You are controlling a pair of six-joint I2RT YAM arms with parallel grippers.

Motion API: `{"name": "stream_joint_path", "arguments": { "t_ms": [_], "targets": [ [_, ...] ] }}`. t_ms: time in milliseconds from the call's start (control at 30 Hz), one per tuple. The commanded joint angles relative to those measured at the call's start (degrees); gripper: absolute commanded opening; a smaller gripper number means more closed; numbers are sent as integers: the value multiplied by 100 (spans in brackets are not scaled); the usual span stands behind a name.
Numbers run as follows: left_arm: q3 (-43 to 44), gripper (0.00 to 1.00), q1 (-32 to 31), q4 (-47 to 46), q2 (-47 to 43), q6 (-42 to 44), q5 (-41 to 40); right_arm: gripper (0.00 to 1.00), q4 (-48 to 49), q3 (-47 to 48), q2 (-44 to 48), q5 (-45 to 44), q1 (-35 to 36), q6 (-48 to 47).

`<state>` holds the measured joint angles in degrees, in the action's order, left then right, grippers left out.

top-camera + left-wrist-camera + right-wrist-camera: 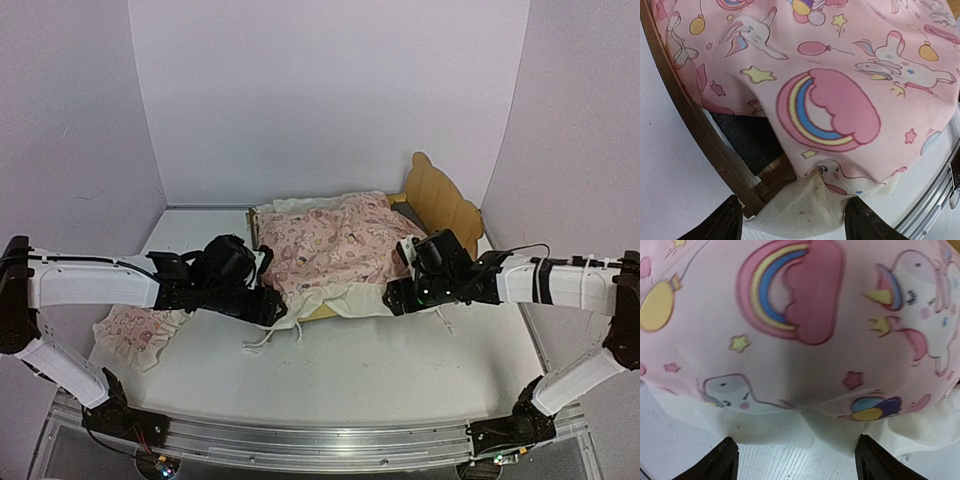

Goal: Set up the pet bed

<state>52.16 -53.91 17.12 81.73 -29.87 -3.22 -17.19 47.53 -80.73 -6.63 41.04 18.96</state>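
Two grippers, both mine, stand with their jaws spread wide and nothing pinched between them. My left gripper (797, 223) hovers at the near left corner of the small light plywood pet bed (440, 200), and my right gripper (795, 460) hovers at its near side, close to the head end.

The bed sits toward the back of the white table (400, 370), between my two arms. Its wavy, ear-shaped headboard stands upright at the right rear. Most of the frame is hidden under the pink cartoon-printed blanket with a white ruffle (330, 245), which is draped over it in loose humps. The ruffle spills over the near rail onto the table.

From my left wrist I see a low wooden side rail (690, 125) meeting a corner joint. A strip of the dark grey flat mattress pad (745, 140) shows beneath the blanket's lifted edge. Off to the left, well apart from the bed, the small pink ruffled pillow (135, 330) lies flat on the table.
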Motion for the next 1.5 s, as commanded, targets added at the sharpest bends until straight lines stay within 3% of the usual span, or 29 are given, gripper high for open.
{"name": "stream_joint_path", "arguments": {
  "t_ms": [0,133,300,367,500,667,767,867,900,1033,1133,1233,1333,1467],
  "targets": [
    [370,67,21,79,174,427,-53,81,303,246,-5,388,344,53],
    [423,46,21,192,332,368,-50,82,297,400,-233,1,682,244],
    [348,29,25,362,163,230,-85,77,277,424,-546,-1379,831,772],
    [350,23,21,417,97,213,-98,73,536,327,-556,-1523,834,739],
    [435,11,21,508,50,153,-47,47,638,274,-623,-2073,797,647],
    [340,7,21,529,36,-33,-63,10,444,-48,-344,-2569,351,182],
    [252,3,26,529,46,-176,68,2,265,-255,-225,-2977,84,-235],
    [170,0,30,529,-83,-353,215,6,67,-245,-121,-2519,10,-701],
    [136,0,30,529,-154,-414,284,12,-22,-206,-76,-1994,10,-819],
    [45,2,30,527,-379,-620,761,35,-872,-7,232,-1596,-41,-537],
    [-84,37,30,524,-519,-722,745,49,-968,-217,849,-832,-647,-413],
    [-291,57,34,455,-666,-830,698,67,-676,-448,1355,-334,-1059,-211],
    [-582,64,31,130,-765,-867,857,77,-253,-704,1554,181,-1504,60],
    [-1150,67,50,-830,-946,-838,1150,79,672,-1146,1533,1503,-2257,235]
  ]
}}
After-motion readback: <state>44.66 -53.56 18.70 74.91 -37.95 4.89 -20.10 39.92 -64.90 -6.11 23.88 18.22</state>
